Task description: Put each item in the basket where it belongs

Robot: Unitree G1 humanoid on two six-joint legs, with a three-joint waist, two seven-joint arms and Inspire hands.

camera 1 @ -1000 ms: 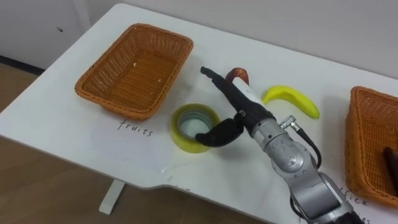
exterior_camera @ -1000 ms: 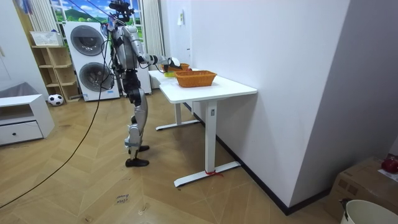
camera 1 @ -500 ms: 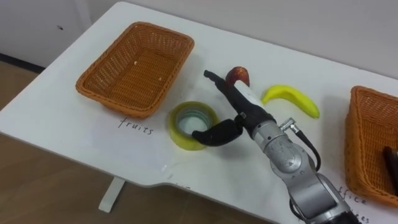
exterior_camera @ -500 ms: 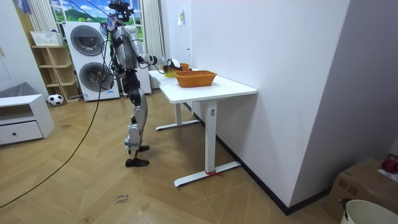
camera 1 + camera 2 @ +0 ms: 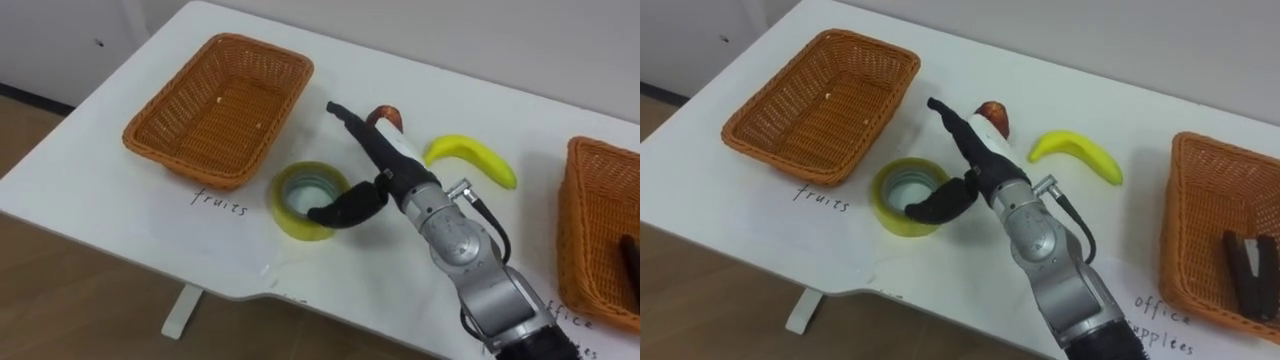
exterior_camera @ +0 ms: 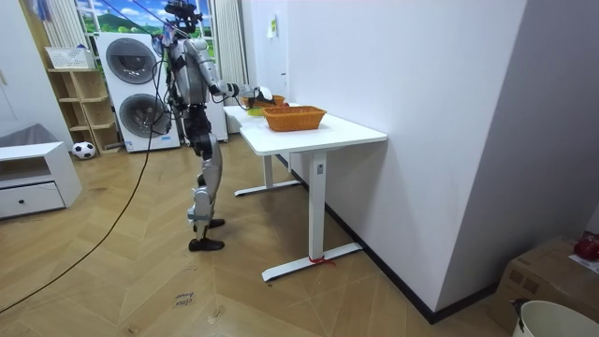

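Right hand [image 5: 392, 160]: over the white bench [image 5: 120, 210], fingers straight, thumb spread wide, holding nothing.
Yellow tape roll [image 5: 288, 218]: beneath the thumb, to the hand's left; contact unclear.
Red apple [image 5: 389, 117]: at the fingertips, partly hidden behind them.
Banana [image 5: 472, 157]: right of the hand, apart.
Empty wicker basket [image 5: 180, 165]: farther left.
Second basket [image 5: 590, 235], with a dark object [image 5: 1245, 268] inside: far right.

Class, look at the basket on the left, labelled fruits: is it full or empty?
Empty: the left basket shows bare wicker floor; banana and apple lie on the table.
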